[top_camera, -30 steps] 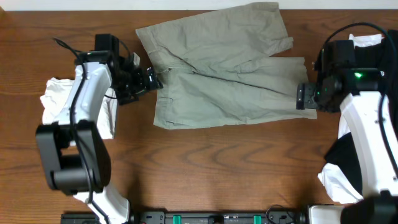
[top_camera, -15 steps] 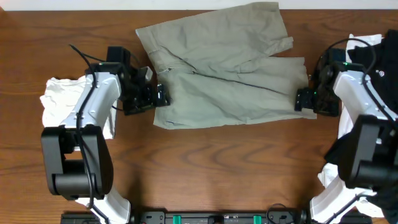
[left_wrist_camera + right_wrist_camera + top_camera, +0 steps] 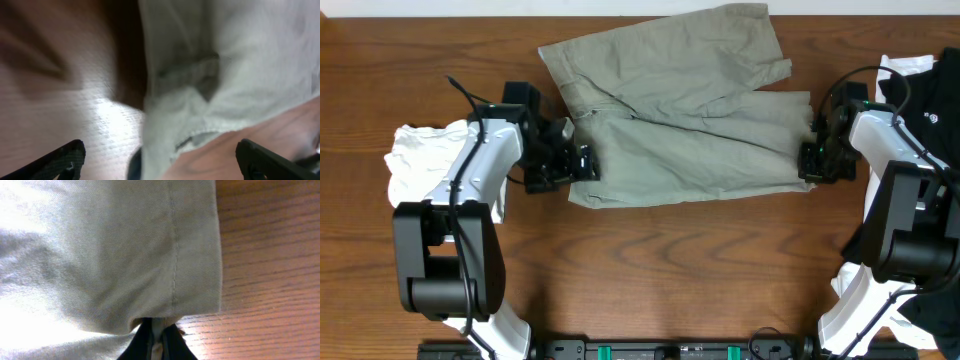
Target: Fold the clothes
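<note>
The pale khaki-green shorts (image 3: 680,110) lie spread flat at the back middle of the table, waistband to the left and both legs to the right. My left gripper (image 3: 577,166) is open at the waistband's front-left corner. In the left wrist view its fingertips (image 3: 64,159) stand wide apart, and the waistband corner (image 3: 175,125) lies between them, blurred. My right gripper (image 3: 812,160) is shut on the hem of the near leg. The right wrist view shows the hem (image 3: 195,255) pinched in the gripper (image 3: 158,341), with a fold of cloth between the fingers.
A white cloth bundle (image 3: 412,160) lies under my left arm at the left. A black garment with a small white mark (image 3: 925,100) and more white cloth (image 3: 865,290) sit at the right edge. Bare wood (image 3: 670,270) fills the front of the table.
My right gripper has closed on the near leg's hem. My left gripper has slid right and toward the front, to the waistband corner, and stayed open.
</note>
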